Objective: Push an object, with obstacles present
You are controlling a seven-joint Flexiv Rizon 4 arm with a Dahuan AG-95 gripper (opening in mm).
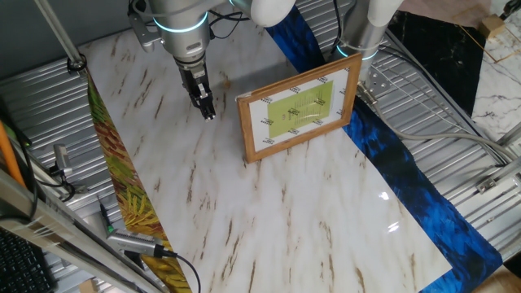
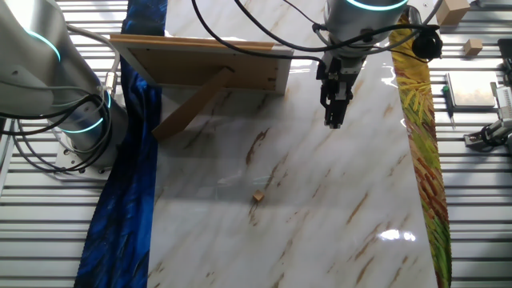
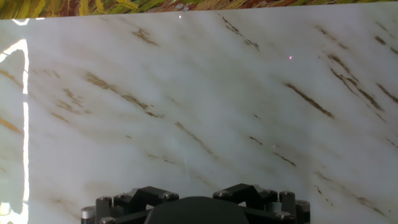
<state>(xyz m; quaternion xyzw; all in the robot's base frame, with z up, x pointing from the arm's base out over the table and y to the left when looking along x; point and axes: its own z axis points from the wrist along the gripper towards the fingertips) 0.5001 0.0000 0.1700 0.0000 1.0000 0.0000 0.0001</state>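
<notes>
The object, a tiny light-brown nub [image 2: 258, 196], lies on the marble sheet; in one fixed view it shows as a small speck [image 1: 228, 81] behind the obstacle's left end. The obstacle, a light-wood picture frame [image 1: 299, 110] with a white mat and a yellow-green picture, stands upright on its prop; the other fixed view shows its back [image 2: 200, 60]. My gripper [image 1: 208, 112] hangs just above the sheet beside the frame's end, fingers apart and empty, also in the other fixed view [image 2: 334, 120]. The nub is well apart from it. The hand view shows bare marble and part of my gripper.
A blue cloth strip [image 1: 391, 155] runs along one side of the marble sheet [image 1: 269, 212] and a yellow-green leafy strip [image 2: 420, 136] along the other. A second robot base [image 2: 80, 120] stands beside the blue strip. Metal slats surround the sheet.
</notes>
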